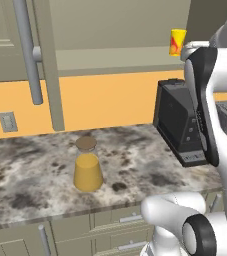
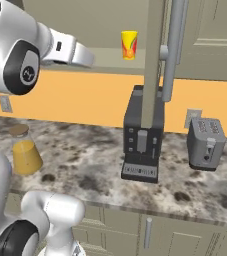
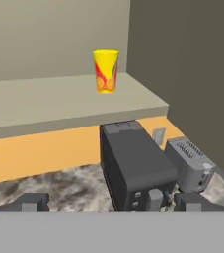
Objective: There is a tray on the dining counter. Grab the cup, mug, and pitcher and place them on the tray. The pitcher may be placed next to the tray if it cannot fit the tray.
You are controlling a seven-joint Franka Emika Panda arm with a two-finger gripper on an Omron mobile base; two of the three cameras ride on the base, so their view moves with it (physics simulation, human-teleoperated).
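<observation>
Fingers [image 3: 111, 202] stand spread wide with nothing between them, their two dark tips rising at the bottom of the hand view. Small yellow handleless cup [image 3: 105, 70] with a red-orange mark on its side stands upright ahead of the fingers and above them, well apart, on a flat beige shelf [image 3: 44, 101] set into the wall. From the base views, the same cup [image 1: 177, 42] sits at the height of the raised white arm.

Below the fingers, a dark grey boxy coffee machine [image 3: 135, 165] stands on the mottled grey-brown stone tabletop [image 3: 69, 185], directly under the shelf edge. A grey metal toaster [image 3: 192, 165] stands just beside the machine, to the right of the fingers in the hand view.

Clear conical glass pitcher [image 1: 88, 167] with orange-yellow liquid and a round brown cork-like lid stands upright on the same tabletop, well below the fingers and well apart from the coffee machine. An orange wall band [image 1: 110, 97] runs behind the tabletop, beneath the shelf.
</observation>
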